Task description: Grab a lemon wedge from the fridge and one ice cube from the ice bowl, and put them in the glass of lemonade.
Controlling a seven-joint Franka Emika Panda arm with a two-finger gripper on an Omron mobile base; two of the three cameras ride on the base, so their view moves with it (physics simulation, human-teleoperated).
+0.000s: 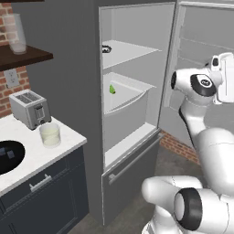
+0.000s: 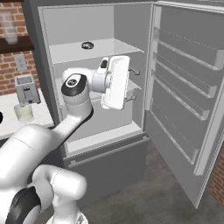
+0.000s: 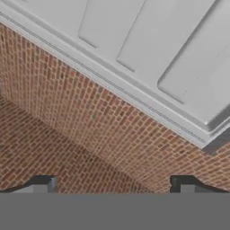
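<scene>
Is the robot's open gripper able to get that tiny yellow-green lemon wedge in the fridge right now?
Probably yes: the fridge door stands open and nothing blocks the lemon wedge, but the open gripper faces the door and must turn first.

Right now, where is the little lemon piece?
In the left base view, the lemon wedge sits inside the open fridge on the middle shelf, near its left wall, below the top shelf.
</scene>
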